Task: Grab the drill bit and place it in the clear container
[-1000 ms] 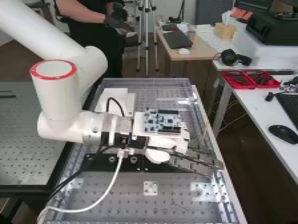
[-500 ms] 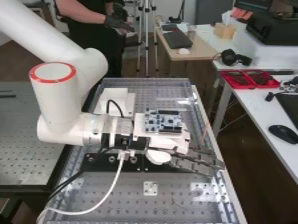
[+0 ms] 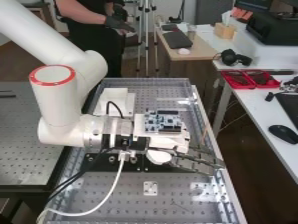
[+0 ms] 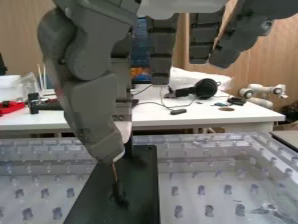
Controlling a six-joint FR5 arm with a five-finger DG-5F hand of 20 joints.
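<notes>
Beside the black plate: in the high view, the hand (image 3: 193,162) rests low over the large clear container (image 3: 120,192), next to a black plate (image 4: 110,200) that it partly covers.
Hand: how far open it is, I cannot tell, nor whether it has hold of the drill bit.
Drill bit: in the wrist view, a thin, coppery drill bit (image 4: 114,172) stands nearly upright, slightly tilted, right at the hand's lowest part; contact is too small to make out. Its upper end is hidden or merges with the hand, and its lower end meets a small black piece (image 4: 120,194) over the plate, too dark to name.
Container floor: rows of small round features cover it, blurred by glare; near one side lies a small tangled object (image 4: 267,209), hard to identify.
In the way: the arm (image 3: 63,100) and a circuit board (image 3: 163,122) on the hand's white housing cover part of the container, and a white cable (image 3: 113,185) loops across it. A white block (image 3: 116,96) stands beyond, partly behind a black cable (image 3: 114,105).
Side worktop: a white worktop (image 3: 266,112) carries headphones (image 3: 236,57), red trays (image 3: 247,79) and a black mouse (image 3: 284,134); the high view cuts off a keyboard (image 3: 290,107).
</notes>
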